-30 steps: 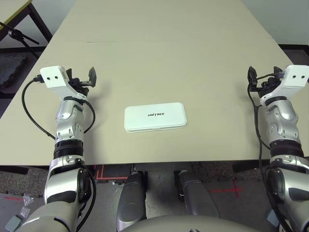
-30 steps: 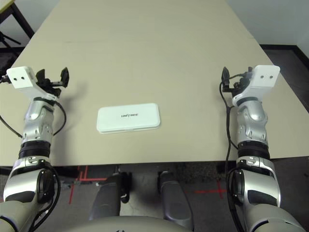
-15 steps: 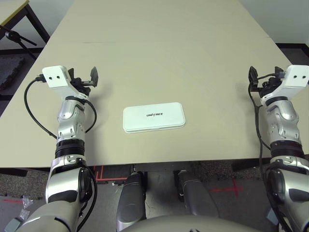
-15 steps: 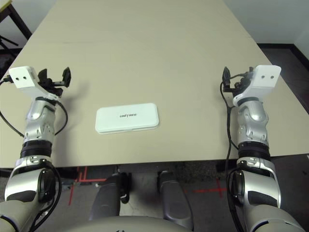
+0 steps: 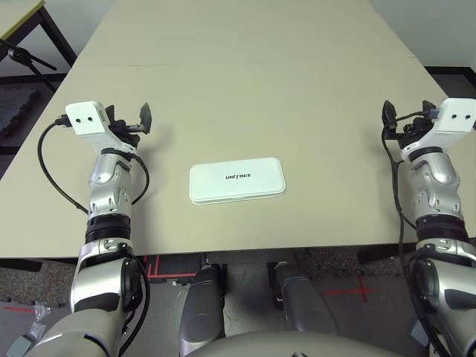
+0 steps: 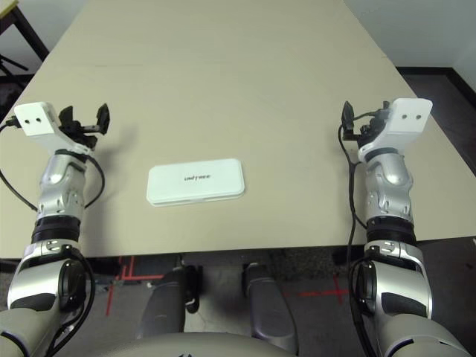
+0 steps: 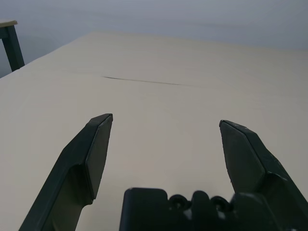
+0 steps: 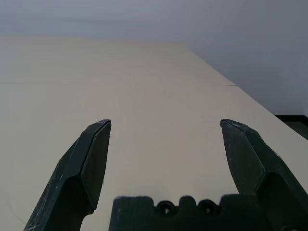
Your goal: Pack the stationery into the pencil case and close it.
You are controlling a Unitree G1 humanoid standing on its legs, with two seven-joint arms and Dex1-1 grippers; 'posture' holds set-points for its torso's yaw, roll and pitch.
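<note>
"Quick, nearest first. Floor?"

"Red tape (image 5: 167, 275) on the left, more red tape, crossed, on the right, both this side of the table (image 5: 245, 111)."

"Arms?"

"Left forearm (image 5: 109, 197) and right forearm (image 5: 439, 193), silver with black bands, reaching out over the near edge. Black cable (image 5: 44, 167) bowing outward beside the left one, another cable (image 5: 395, 186) running down the inner side of the right."

"Pencil case?"

"White pencil case (image 5: 236, 190), lid down, flat on the table near the near edge, between the arms, well apart from both grippers. Long side runs roughly along the edge, right end angled slightly away from the robot. Dark UNITREE lettering (image 5: 238, 176) on the lid."

"Grippers, go."

"Farther out than the case. Left gripper (image 7: 166, 118): two black fingers wide apart, toward the table's left side. Right gripper (image 8: 166, 121): fingers wide apart too, toward the right side."

"Beyond that?"

"Thin dark seam (image 5: 152, 65) across part of the tabletop, past the left gripper. Off to the far left, corner of a second table (image 5: 18, 18) on dark legs. Pale wall (image 5: 82, 22) behind. Done, next."
</note>
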